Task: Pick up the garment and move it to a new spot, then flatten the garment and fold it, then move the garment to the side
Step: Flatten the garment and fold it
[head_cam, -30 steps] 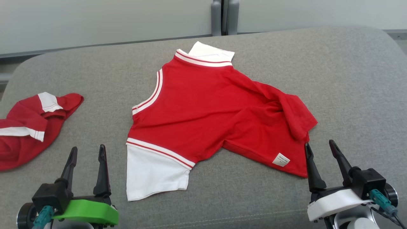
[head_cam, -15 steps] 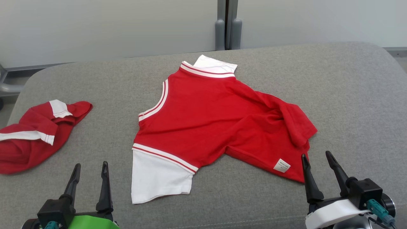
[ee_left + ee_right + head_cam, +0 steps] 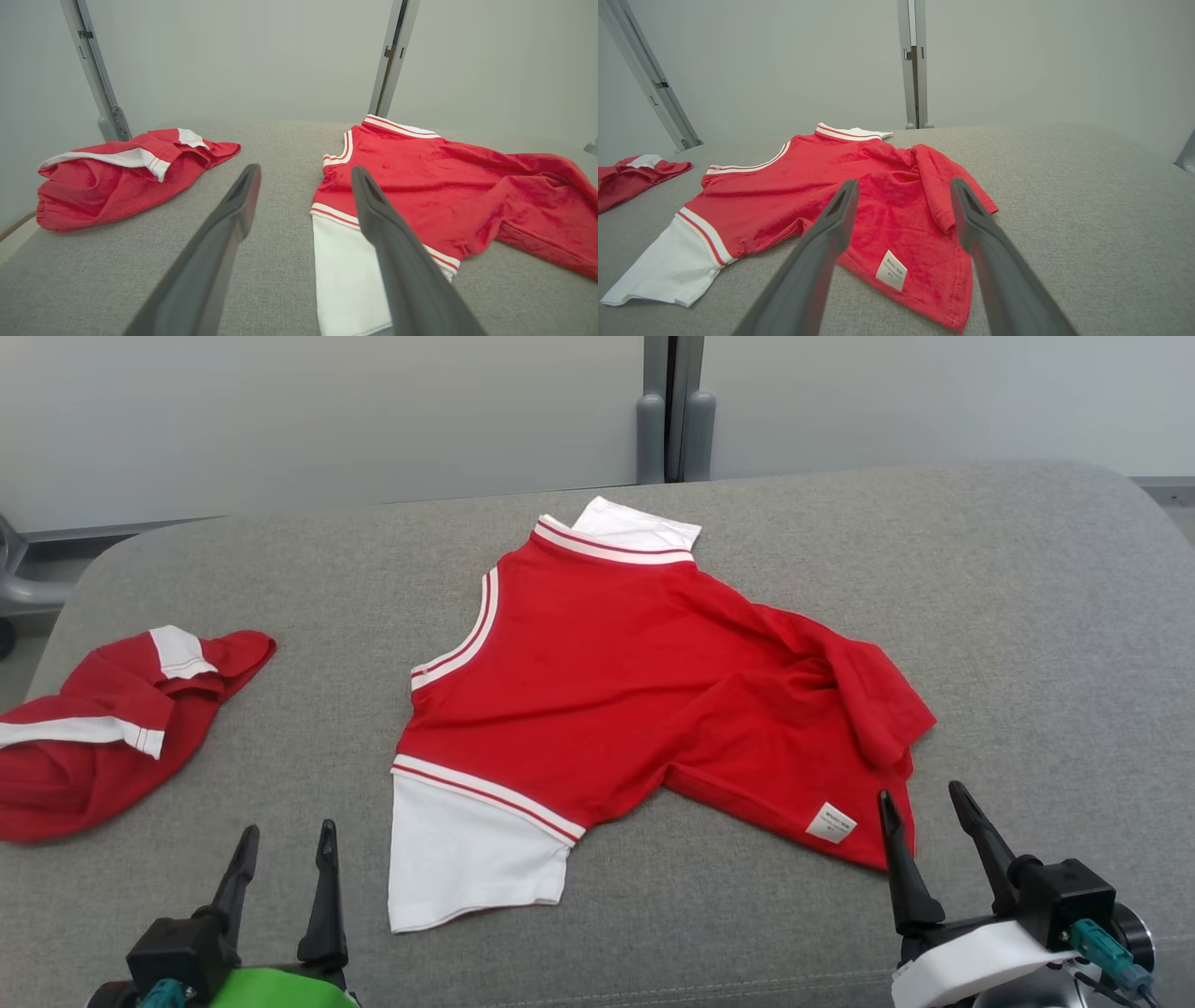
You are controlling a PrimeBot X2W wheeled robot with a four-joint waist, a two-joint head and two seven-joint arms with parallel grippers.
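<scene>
Red garment [image 3: 616, 681] — white sleeves, rumpled hem

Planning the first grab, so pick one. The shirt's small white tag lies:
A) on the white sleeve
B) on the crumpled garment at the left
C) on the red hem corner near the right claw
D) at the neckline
C: the tag sits on the shirt, at its red hem corner, just left of the open right claw.

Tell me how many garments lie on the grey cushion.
2. A red and white shirt lies spread out in the middle. A second garment, also red, lies crumpled at the far left, partly cut off by the head view's edge. No others seem hidden.
</scene>
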